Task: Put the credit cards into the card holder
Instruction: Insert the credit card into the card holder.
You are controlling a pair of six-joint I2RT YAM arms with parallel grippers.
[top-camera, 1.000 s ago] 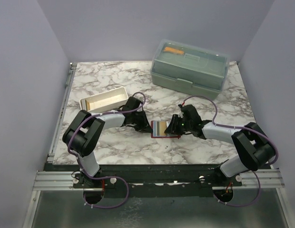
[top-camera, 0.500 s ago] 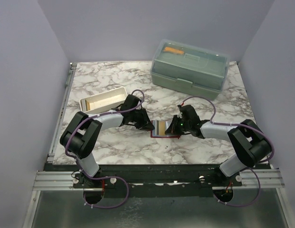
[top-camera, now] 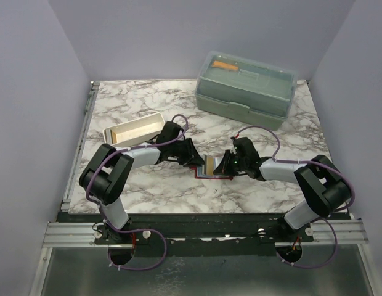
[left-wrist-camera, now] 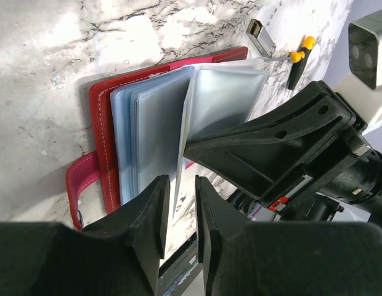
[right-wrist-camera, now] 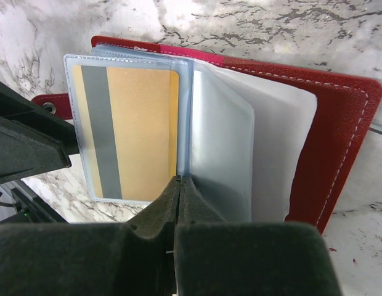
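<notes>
1. White, grey-veined marble tabletop (top-camera: 148,105); plain lilac walls (top-camera: 178,37) on three sides.
2. At frame centre, card holder (top-camera: 214,168) spread open on the marble, between both grippers.
3. Left gripper (left-wrist-camera: 180,185): slightly parted about a clear sleeve (left-wrist-camera: 225,102) edge; grip unclear.
4. Right gripper (right-wrist-camera: 179,180): pressed shut, tips at the holder's fold.

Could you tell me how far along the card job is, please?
Done: the card holder lies open, one tan card in a clear sleeve. In hand: the right gripper, fingers shut, rests at the sleeves' edge; the left gripper, fingers slightly apart, sits at a sleeve edge. Left: the neighbouring sleeve looks empty; further cards aren't clearly visible.
</notes>
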